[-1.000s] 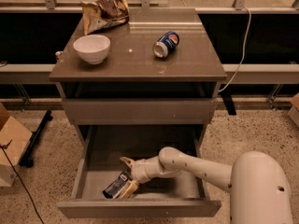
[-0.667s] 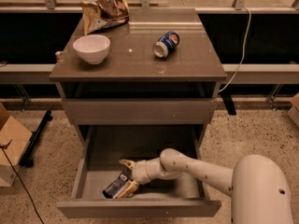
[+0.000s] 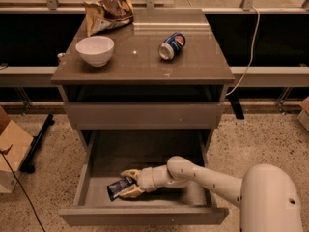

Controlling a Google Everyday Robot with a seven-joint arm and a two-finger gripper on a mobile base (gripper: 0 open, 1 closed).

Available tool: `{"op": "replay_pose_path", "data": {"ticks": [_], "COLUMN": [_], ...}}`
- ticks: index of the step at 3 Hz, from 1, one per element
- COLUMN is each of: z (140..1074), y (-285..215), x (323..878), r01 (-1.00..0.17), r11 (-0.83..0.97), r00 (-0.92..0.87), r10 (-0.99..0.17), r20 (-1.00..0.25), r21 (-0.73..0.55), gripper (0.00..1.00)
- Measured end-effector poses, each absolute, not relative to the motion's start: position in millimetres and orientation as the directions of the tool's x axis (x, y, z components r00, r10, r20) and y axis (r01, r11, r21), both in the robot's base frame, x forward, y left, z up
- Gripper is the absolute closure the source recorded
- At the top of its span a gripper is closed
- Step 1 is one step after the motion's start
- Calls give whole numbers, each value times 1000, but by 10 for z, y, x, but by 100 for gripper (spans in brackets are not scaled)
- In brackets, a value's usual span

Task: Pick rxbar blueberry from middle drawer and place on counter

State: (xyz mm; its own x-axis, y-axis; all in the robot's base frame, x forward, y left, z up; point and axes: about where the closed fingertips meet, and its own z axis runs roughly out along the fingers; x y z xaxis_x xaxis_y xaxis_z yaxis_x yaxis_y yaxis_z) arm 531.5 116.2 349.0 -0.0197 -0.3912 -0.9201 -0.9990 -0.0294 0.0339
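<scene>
The rxbar blueberry [image 3: 117,188], a small dark wrapped bar with white patches, lies on the floor of the open middle drawer [image 3: 145,151], near its front left. My gripper [image 3: 128,183] reaches into the drawer from the right. Its tan fingers [image 3: 129,173] sit on either side of the bar's right end and have closed in on it. The bar is low in the drawer, at floor level. The counter [image 3: 140,64] is the glossy grey-brown top of the cabinet above.
On the counter stand a white bowl [image 3: 95,50] at the left, a crumpled chip bag [image 3: 108,12] at the back and a blue soda can [image 3: 172,45] on its side. A closed upper drawer front [image 3: 142,114] overhangs the open drawer. A cardboard box [image 3: 10,149] stands on the floor at the left.
The gripper has shifted slightly left in the drawer and its fingers have narrowed around the bar's end. The bar has tilted a little.
</scene>
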Motion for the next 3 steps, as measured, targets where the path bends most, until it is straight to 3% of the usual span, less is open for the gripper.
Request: {"op": "replay_pose_path", "data": {"ticks": [2,3], "z": [3890,4393], "y": [1034,854], "x": [5364,5358], "r01": [-999,-999], "r11": [-11,0], "r00": [-35,-43], "r10": [-360,-348], "r20": [-932,-937], "r21": [41,45], "gripper": [100,100]}}
